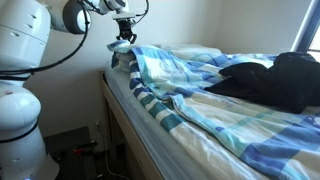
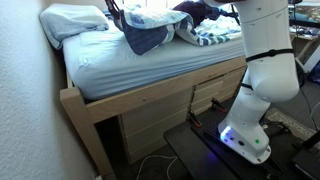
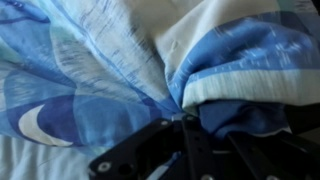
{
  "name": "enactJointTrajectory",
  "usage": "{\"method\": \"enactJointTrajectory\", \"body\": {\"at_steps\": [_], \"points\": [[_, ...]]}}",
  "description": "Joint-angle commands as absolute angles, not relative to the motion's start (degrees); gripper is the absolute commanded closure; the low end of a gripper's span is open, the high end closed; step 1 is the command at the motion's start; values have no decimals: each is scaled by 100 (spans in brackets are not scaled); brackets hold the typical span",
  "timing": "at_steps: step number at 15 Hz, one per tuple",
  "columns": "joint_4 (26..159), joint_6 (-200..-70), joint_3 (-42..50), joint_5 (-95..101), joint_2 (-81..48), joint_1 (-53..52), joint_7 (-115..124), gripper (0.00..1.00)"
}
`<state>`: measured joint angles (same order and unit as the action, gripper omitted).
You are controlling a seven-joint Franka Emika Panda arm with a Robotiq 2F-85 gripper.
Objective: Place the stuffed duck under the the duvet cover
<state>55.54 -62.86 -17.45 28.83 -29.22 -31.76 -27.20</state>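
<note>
The duvet cover (image 1: pixel 205 95), striped in light blue, white and darker blue, lies rumpled across the bed. My gripper (image 1: pixel 123 40) is shut on a bunch of its edge near the head of the bed and holds it raised above the mattress. In the wrist view the dark fingers (image 3: pixel 190 140) come in from the bottom, and folds of the duvet cover (image 3: pixel 110 70) gather at my gripper (image 3: pixel 186 118). Another exterior view shows the lifted duvet cover (image 2: pixel 148 36) hanging in a drape from the gripper (image 2: pixel 121 12). The stuffed duck is not in view.
A black bundle (image 1: pixel 272 80) lies on the far side of the bed. A white pillow (image 2: pixel 75 20) sits at the head against the wall. The wooden bed frame (image 2: pixel 150 100) has drawers below. The robot's white base (image 2: pixel 262 100) stands beside the bed on a dark mat.
</note>
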Motion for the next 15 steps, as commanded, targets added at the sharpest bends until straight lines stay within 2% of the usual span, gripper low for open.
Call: {"method": "enactJointTrajectory", "body": {"at_steps": [1, 3, 10, 11, 15], "points": [[5942, -6464, -1815, 2709, -2842, -3157, -2501, 64], [5941, -6499, -1851, 2608, -2845, -3138, -2540, 56], [5622, -6891, -2066, 2241, -2687, -3232, -2663, 4], [5570, -6925, -2101, 2303, -2651, -3254, -2711, 1], [5474, -7392, -2074, 2405, -2415, -3231, -2530, 0]]}}
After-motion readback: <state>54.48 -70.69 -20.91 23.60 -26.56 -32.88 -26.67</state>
